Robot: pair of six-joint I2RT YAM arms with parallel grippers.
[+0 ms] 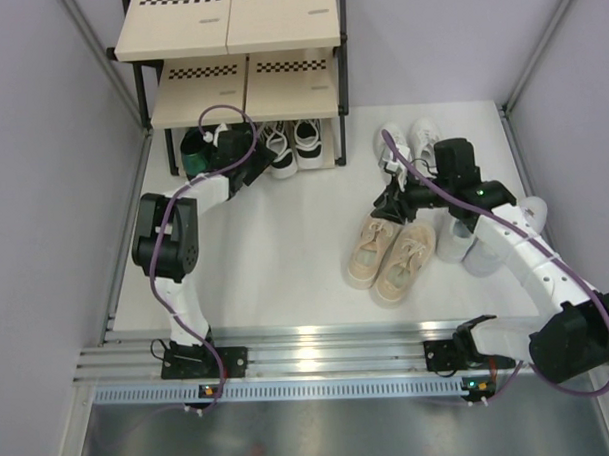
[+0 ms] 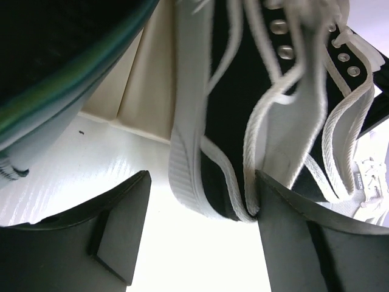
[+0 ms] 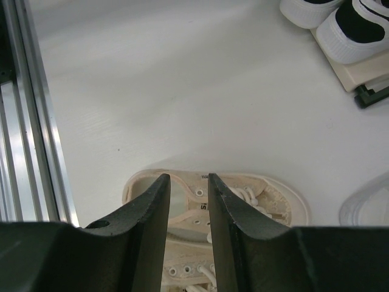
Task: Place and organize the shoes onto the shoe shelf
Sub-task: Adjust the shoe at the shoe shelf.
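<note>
The shoe shelf stands at the back left. Dark green shoes and black-and-white sneakers sit on its bottom board. My left gripper is open between them. In the left wrist view a black-and-white sneaker's heel lies between the jaws, against the right finger. My right gripper hovers over the toe end of the beige sneakers, its jaws a narrow gap apart and empty. One beige sneaker lies below the fingertips.
Small white sneakers lie behind the right gripper. Larger pale grey sneakers lie under the right arm, toward the right wall. A metal rail runs along the near edge. The shelf's bottom board shows in the right wrist view.
</note>
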